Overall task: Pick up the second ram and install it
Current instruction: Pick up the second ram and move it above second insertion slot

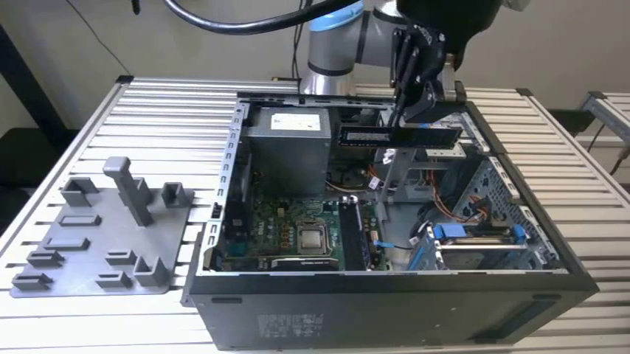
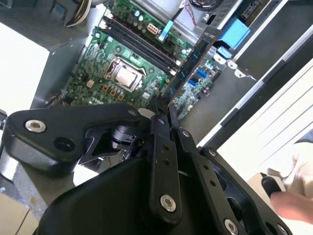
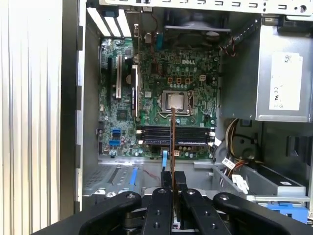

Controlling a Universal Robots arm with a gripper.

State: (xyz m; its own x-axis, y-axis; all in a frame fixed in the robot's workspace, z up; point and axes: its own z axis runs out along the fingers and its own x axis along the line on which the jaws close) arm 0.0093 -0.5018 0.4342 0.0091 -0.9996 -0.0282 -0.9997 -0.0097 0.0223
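Observation:
My gripper (image 1: 426, 110) is shut on the second ram (image 1: 399, 136), a long dark stick held level above the open computer case (image 1: 394, 295). In the second wrist view the ram (image 2: 193, 63) sticks out from the gripper (image 2: 160, 113) over the motherboard (image 2: 98, 73). The first wrist view shows the ram (image 3: 173, 137) edge-on as a thin line between the fingers (image 3: 165, 196), crossing the black memory slots (image 3: 151, 132) below the processor socket (image 3: 175, 100). The slots (image 1: 350, 232) lie well below the stick.
A gray holder plate (image 1: 99, 243) with upright blocks lies on the slatted table at the exterior view's left. Inside the case are the power supply (image 1: 285, 144), blue drive latches (image 1: 473, 232) and loose cables (image 3: 234, 166). A person's hand (image 2: 293, 193) shows beside the case.

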